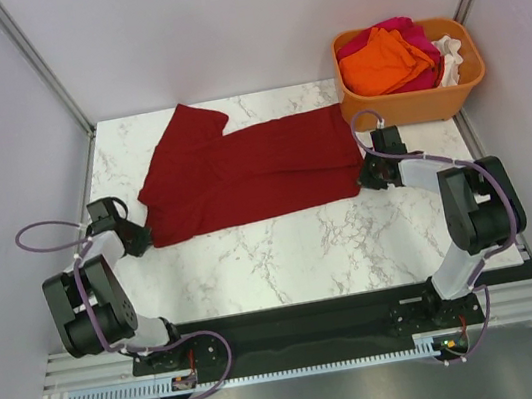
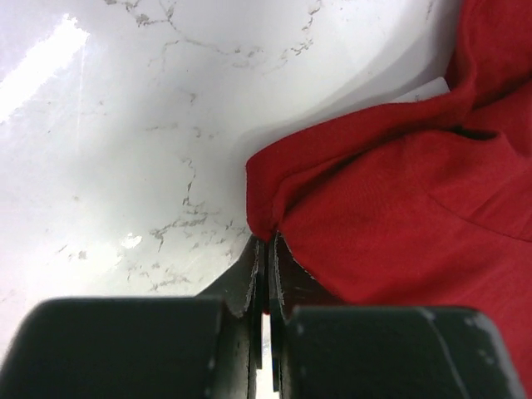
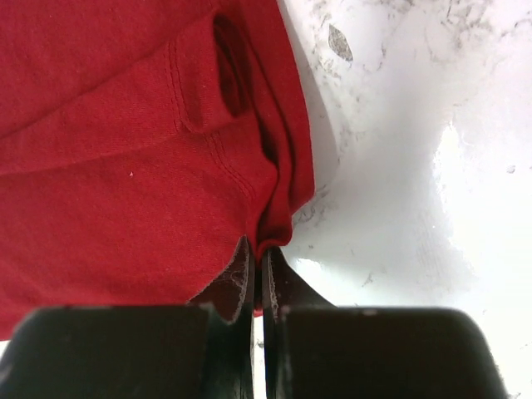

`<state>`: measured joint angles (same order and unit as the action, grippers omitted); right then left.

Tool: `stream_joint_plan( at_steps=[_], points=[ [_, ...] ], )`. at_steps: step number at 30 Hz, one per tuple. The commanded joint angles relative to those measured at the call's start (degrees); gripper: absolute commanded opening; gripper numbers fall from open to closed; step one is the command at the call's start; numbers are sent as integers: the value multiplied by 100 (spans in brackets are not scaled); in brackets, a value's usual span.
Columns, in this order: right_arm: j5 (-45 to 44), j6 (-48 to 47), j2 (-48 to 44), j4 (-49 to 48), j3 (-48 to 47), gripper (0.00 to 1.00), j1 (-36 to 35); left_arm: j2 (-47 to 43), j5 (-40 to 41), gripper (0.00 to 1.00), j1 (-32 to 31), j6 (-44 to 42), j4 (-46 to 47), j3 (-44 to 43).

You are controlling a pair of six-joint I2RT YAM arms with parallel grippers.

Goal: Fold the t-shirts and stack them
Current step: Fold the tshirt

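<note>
Top external: rumpled dark red t-shirt (image 1: pixel 242 178)

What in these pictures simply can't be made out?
- Top view: how many shirts lie in the orange plastic tub; the bright orange cloth shirt covers those beneath.
- Left wrist view: the dark red cloth t-shirt runs off the right edge.
- Right wrist view: it runs off the left edge.

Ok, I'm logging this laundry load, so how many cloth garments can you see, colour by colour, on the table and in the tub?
Dark red cloth t-shirt, spread on the white marble table: 1
Bright orange cloth garment, in the orange plastic tub: 1
Magenta-pink cloth garment, in the tub: 1
White cloth garment, in the tub: 1
Total: 4 visible; anything buried deeper cannot be seen.
</note>
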<state>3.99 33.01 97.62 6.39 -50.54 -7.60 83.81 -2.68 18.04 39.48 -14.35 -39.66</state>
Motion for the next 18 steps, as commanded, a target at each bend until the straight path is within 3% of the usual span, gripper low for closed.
stream_joint_plan(
  at_steps=[1,8,18],
  points=[
    [5,-32,-120,397,229,0,-5,-435,109,2,33,-99,-322,-313],
    [-47,-85,-823,863,606,0,-5,-1190,-39,2,410,-388,-1289,-648],
    [-364,205,-2291,1574,1547,0,109,-1946,-294,2,964,-679,-2080,-359]
  ],
)
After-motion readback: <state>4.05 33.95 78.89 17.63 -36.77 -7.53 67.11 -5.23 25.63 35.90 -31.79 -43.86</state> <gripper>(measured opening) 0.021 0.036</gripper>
